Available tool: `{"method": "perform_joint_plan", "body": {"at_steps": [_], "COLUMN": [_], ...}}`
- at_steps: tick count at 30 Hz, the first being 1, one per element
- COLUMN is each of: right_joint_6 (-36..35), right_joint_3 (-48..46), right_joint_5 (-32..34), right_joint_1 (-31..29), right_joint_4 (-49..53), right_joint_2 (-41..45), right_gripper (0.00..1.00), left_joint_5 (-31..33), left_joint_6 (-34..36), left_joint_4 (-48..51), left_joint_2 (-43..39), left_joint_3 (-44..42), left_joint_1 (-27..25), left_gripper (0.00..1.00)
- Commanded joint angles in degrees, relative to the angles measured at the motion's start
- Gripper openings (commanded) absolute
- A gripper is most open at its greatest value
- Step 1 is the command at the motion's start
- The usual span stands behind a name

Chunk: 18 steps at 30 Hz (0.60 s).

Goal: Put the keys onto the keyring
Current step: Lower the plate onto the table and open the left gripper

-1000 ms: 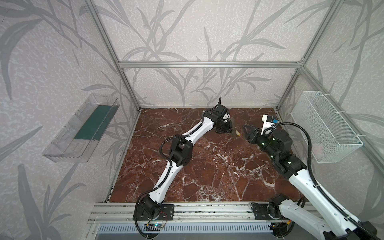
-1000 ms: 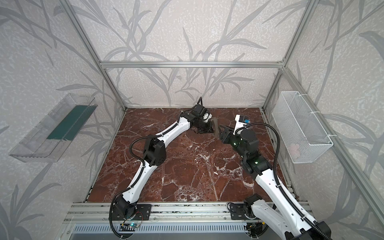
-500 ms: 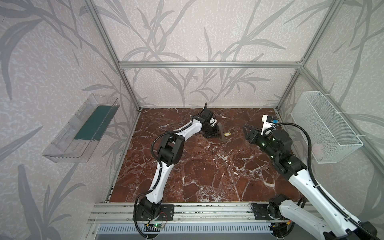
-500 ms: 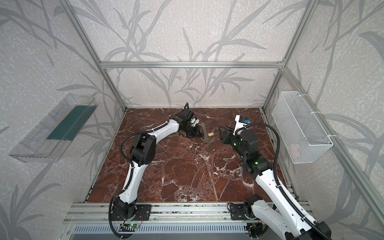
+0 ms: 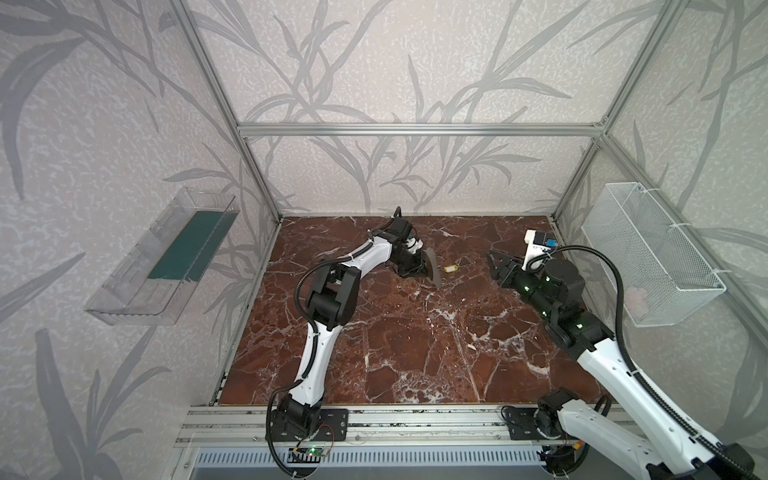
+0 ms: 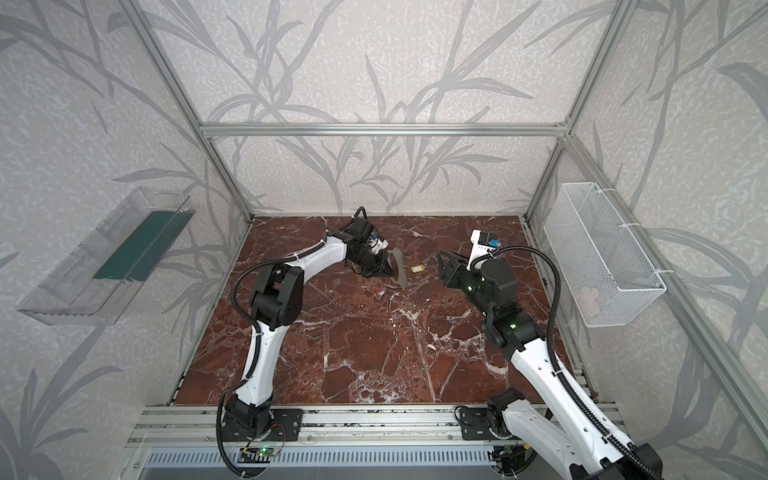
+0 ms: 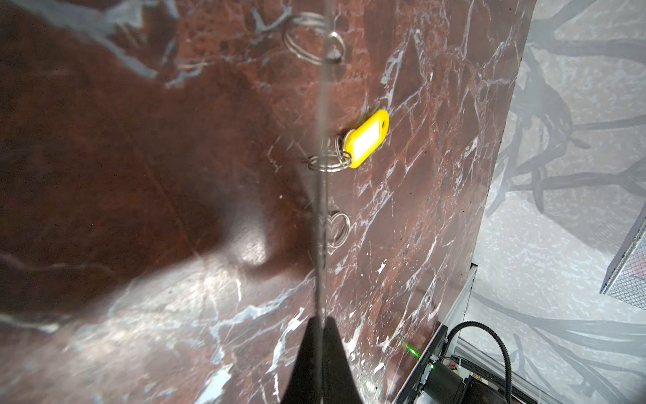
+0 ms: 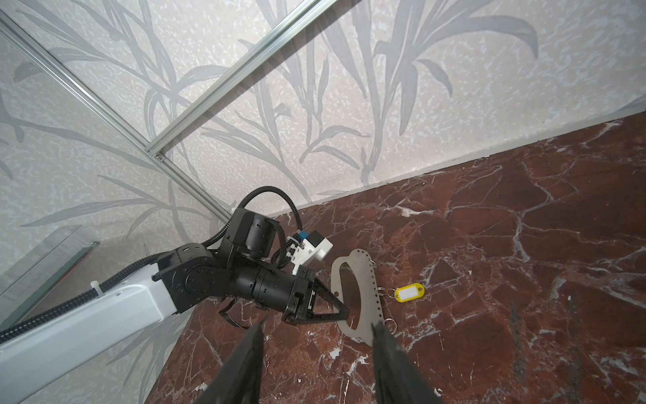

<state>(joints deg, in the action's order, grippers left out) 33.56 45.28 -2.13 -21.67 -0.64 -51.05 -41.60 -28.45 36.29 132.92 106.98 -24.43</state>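
Observation:
The keyring is a flat beige oval plate with a large cutout, standing on edge on the marble at the back middle, seen in both top views [image 5: 432, 266] [image 6: 398, 268]. My left gripper [image 7: 321, 320] [image 5: 419, 270] is shut on the plate's rim, and its wrist view shows the plate edge-on as a thin line [image 7: 321, 175]. A silver ring [image 7: 330, 162] straddles that rim, and its yellow tag [image 7: 367, 138] [image 8: 409, 292] [image 5: 451, 269] lies flat on the far side. My right gripper [image 8: 317, 327] [image 5: 492, 259] hovers open and empty to the right of the tag.
Two more small wire rings [image 7: 307, 38] [image 7: 337, 229] sit at the plate's rim. A clear bin [image 5: 166, 257] hangs on the left wall and a white wire basket [image 5: 652, 253] on the right wall. An aluminium rail [image 5: 374, 419] runs along the front.
My left arm has drawn back to the left with the plate in its grip, and the yellow tag has followed it leftward. The right arm has stayed put.

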Motion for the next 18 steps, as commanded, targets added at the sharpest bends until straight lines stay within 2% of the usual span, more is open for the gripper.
{"method": "perform_joint_plan", "body": {"at_steps": [1, 5, 8, 18], "right_joint_6": [-1.0, -1.3, -1.3, -2.4], "right_joint_3": [1.1, 1.4, 1.5, 1.7], "right_joint_5": [1.1, 1.1, 1.0, 1.5], "right_joint_1": [0.3, 0.3, 0.3, 0.3], "right_joint_4": [0.3, 0.2, 0.0, 0.3], "right_joint_2": [1.1, 0.6, 0.3, 0.1], "right_gripper": [0.51, 0.51, 0.51, 0.52], "left_joint_5": [2.2, 2.9, 4.1, 9.6], "left_joint_6": [3.4, 6.1, 7.3, 11.2], "left_joint_4": [7.2, 11.7, 13.7, 18.1], "left_joint_2": [0.6, 1.7, 1.8, -2.8], "left_joint_3": [-0.3, 2.0, 2.4, 0.7], "left_joint_1": [1.8, 2.8, 3.6, 6.3], "left_gripper": [0.06, 0.21, 0.26, 0.31]}}
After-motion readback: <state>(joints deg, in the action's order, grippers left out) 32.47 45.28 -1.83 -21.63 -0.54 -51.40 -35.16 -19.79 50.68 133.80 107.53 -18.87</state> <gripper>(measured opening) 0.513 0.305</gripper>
